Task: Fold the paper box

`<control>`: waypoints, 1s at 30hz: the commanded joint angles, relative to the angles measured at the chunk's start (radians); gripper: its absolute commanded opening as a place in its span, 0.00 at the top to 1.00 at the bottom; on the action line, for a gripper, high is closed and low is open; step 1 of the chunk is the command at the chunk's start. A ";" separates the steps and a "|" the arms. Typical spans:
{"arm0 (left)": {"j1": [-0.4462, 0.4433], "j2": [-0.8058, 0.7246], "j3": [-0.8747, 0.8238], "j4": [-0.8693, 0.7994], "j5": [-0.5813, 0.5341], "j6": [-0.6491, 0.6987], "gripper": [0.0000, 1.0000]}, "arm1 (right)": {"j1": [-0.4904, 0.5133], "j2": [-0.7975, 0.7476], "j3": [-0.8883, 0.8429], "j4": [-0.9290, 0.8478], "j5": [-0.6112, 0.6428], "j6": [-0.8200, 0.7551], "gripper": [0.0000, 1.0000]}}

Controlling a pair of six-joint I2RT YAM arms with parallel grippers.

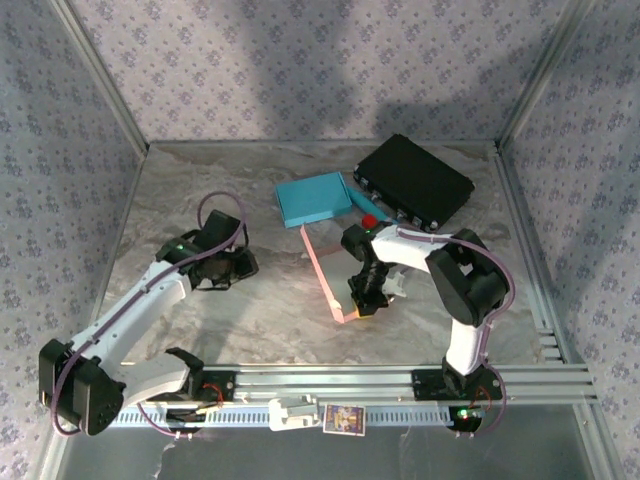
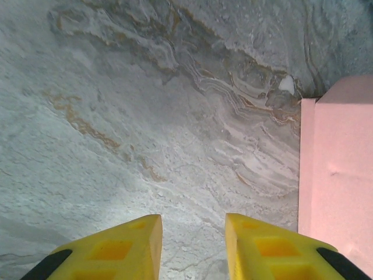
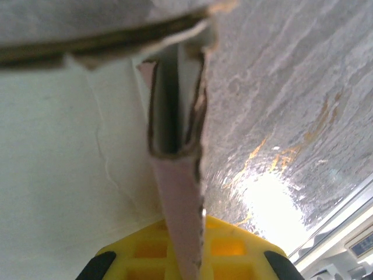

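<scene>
Top cam: your R gripper [image 1: 362, 303] is clamped on the pink paper box [image 1: 322, 268], a thin strip mid-table, near the blue box [image 1: 313, 198] & black case [image 1: 415, 180]. L gripper [image 1: 228, 264] sits apart, to its left.
L wrist: you see yellow fingers [image 2: 256, 248] parted w/ nothing btwn, over marble table [image 2: 145, 116]; paper box at right edge.
R wrist: jaws closed on paper box's edge.

Two yellow fingers [image 2: 111, 251] of the left gripper [image 2: 193, 248] stand apart above a grey, marble-patterned table [image 2: 145, 116], with bare table showing in the gap. They sit just left of a flat pink paper box [image 2: 341, 186], whose straight edge faces them.
</scene>
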 commanded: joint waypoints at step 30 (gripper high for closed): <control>-0.018 0.199 -0.047 0.288 0.165 -0.072 0.69 | -0.038 -0.179 0.184 -0.116 0.131 -0.126 0.36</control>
